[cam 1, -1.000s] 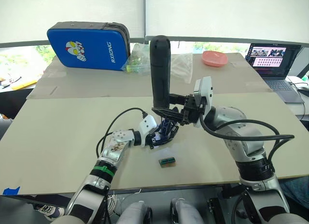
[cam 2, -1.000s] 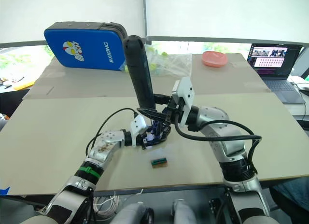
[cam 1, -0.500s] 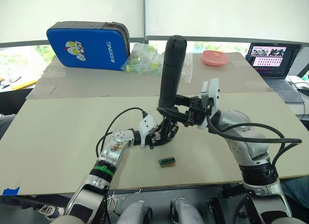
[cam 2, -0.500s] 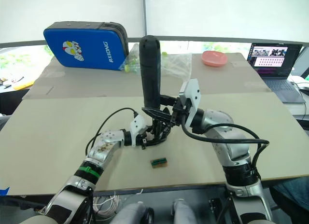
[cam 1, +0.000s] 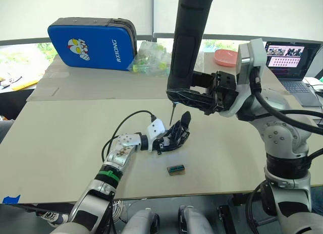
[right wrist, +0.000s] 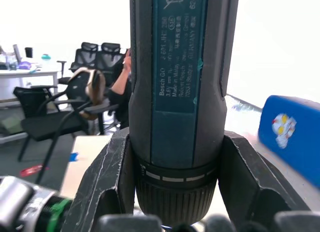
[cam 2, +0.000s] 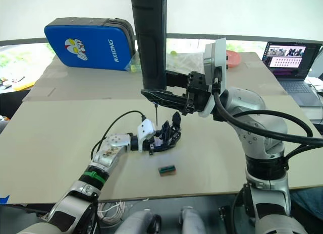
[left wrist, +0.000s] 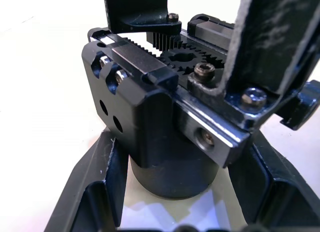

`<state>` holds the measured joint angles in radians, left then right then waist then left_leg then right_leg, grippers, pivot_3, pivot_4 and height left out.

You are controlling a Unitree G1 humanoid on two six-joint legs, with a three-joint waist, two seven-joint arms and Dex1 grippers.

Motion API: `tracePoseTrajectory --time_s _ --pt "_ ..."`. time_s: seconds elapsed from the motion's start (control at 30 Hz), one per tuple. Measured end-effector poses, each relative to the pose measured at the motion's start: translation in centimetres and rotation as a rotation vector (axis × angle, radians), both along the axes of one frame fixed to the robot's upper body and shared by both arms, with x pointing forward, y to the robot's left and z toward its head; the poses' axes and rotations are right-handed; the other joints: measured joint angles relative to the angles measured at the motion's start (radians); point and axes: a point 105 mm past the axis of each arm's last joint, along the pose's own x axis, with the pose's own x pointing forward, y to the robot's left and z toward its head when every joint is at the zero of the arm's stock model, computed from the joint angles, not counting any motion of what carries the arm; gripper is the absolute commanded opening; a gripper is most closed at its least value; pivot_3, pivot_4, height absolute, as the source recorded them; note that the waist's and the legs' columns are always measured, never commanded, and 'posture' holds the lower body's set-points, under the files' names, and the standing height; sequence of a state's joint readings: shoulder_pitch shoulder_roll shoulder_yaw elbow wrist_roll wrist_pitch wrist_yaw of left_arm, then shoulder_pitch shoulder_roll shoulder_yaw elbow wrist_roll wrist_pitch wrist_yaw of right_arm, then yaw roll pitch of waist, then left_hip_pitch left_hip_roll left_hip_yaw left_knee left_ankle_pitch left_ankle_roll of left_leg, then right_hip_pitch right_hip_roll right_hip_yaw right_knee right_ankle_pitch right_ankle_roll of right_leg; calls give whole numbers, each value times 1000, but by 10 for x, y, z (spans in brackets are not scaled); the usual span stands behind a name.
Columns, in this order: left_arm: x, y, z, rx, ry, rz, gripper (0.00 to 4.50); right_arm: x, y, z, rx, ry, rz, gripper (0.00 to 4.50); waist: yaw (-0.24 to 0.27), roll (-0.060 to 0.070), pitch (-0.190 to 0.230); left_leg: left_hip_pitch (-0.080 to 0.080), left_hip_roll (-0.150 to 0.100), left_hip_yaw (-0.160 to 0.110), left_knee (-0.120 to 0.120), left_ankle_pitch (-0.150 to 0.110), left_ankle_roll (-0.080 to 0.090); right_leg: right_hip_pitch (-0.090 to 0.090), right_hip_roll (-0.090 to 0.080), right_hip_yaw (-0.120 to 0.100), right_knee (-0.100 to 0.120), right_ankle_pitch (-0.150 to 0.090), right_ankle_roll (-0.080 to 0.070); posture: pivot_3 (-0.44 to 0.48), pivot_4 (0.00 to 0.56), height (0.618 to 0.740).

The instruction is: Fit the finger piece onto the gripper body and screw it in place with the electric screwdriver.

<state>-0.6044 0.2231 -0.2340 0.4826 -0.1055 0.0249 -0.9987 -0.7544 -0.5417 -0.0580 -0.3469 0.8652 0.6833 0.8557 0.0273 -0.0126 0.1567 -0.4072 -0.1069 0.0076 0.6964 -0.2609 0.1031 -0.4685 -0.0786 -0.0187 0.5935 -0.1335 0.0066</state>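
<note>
Near the middle of the desk (cam 1: 60, 143), the left end effector (cam 1: 162, 141) clenched the gripper body (cam 1: 175, 136), a rigid, light-looking block best pinched at its base. At its 12 o'clock the right end effector (cam 1: 204, 95) gripped the electric screwdriver (cam 1: 186, 37) low on its smooth, likely hefty barrel, labelled "Bosch GO". The blue case (cam 1: 93, 45) at 10 o'clock read "RXIONG".

A beige table (cam 1: 60, 138) is seen, with a second table (cam 1: 101, 85) butted at 12 o'clock. On the near one, the gripper body (cam 1: 176, 137) and a small green-and-black block (cam 1: 176, 169) are rested. On the far one, a blue case (cam 1: 91, 45), clear bags (cam 1: 149, 60) and a pink dish (cam 1: 225, 57) are laid; at 2 o'clock, a laptop (cam 1: 292, 60) is placed.
</note>
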Motion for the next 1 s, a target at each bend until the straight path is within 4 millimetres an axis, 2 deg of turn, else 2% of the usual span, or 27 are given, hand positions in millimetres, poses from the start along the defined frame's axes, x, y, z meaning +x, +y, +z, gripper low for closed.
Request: tracePoseTrajectory --time_s 0.03,0.07,0.1,0.17,0.2,0.27,0.37,0.47,0.53,0.63,0.8,0.87,0.93,0.97,1.0 --pt "0 3 -1 10 8 4 3751 1 -2 0 -4 21 -6 1897 -2 0 0 0 0 0 0 -4 7 0 0 0 0 0 0 0 150 740" --pt "0 8 -2 25 11 10 4253 1 -6 0 -5 44 -12 1897 -3 0 0 0 0 0 0 -4 7 0 0 0 1 0 0 0 150 740" --pt "-2 16 -2 42 -2 14 4500 1 -13 -1 -8 67 -27 1897 -4 0 0 0 1 0 0 -4 7 -1 0 0 1 0 0 0 150 740" --pt "-7 37 2 69 -16 41 4500 6 -32 -7 -1 127 -100 1897 -5 0 0 0 1 0 -2 -4 6 -2 1 1 1 0 0 0 150 740" --pt "-13 50 7 68 -16 60 4500 12 -47 -13 4 194 -167 1897 -7 0 0 -1 1 0 -2 0 0 -3 1 1 1 0 0 0 150 740" --pt "-24 65 20 49 -24 76 4500 21 -71 -25 -11 322 -263 1897 -9 0 0 -3 1 0 -3 1 -1 -4 0 1 0 0 0 0 150 740" --pt "-43 87 51 9 -42 99 4500 28 -109 -58 -89 584 -390 1897 -6 0 0 -4 1 0 -3 0 0 -5 0 3 -1 0 -1 0 150 740" --pt "-64 104 90 -20 -71 98 4500 34 -146 -100 -157 861 -543 1897 -6 0 0 -4 1 1 -2 -1 1 -4 0 3 -1 -1 -1 0 150 740" --pt "-78 113 105 13 -78 85 4500 35 -168 -127 -210 999 -635 1897 -8 1 1 -3 1 2 -1 -1 2 -3 0 3 -1 -1 -1 0 150 740" --pt "-86 130 108 70 -74 108 4500 32 -182 -156 -273 1136 -675 1897 -12 5 2 -1 1 3 -2 2 -3 -2 1 3 0 -1 -1 0 150 740" --pt "-89 133 110 89 -75 92 4500 42 -192 -185 -392 1165 -763 1897 -16 5 2 2 2 3 -2 -1 4 1 1 2 0 -1 -1 0 150 740" --pt "-88 134 111 94 -89 91 4500 45 -193 -194 -423 1153 -775 2929 -15 5 2 4 2 3 -2 -1 4 3 1 2 0 -1 -1 0 150 740" --pt "-88 133 111 94 -89 88 4500 48 -194 -193 -436 1112 -778 3232 -15 4 2 6 2 3 -1 1 0 7 1 2 -1 -1 0 0 150 740" --pt "-88 133 110 95 -81 87 4500 49 -195 -193 -445 1083 -779 3887 -15 4 2 8 2 3 -1 1 0 9 1 2 -3 -1 0 0 150 740" --pt "-89 134 108 102 -61 91 4500 50 -195 -193 -447 1060 -780 4183 -15 4 2 8 2 3 -1 1 0 10 1 2 -3 -1 1 0 150 740"
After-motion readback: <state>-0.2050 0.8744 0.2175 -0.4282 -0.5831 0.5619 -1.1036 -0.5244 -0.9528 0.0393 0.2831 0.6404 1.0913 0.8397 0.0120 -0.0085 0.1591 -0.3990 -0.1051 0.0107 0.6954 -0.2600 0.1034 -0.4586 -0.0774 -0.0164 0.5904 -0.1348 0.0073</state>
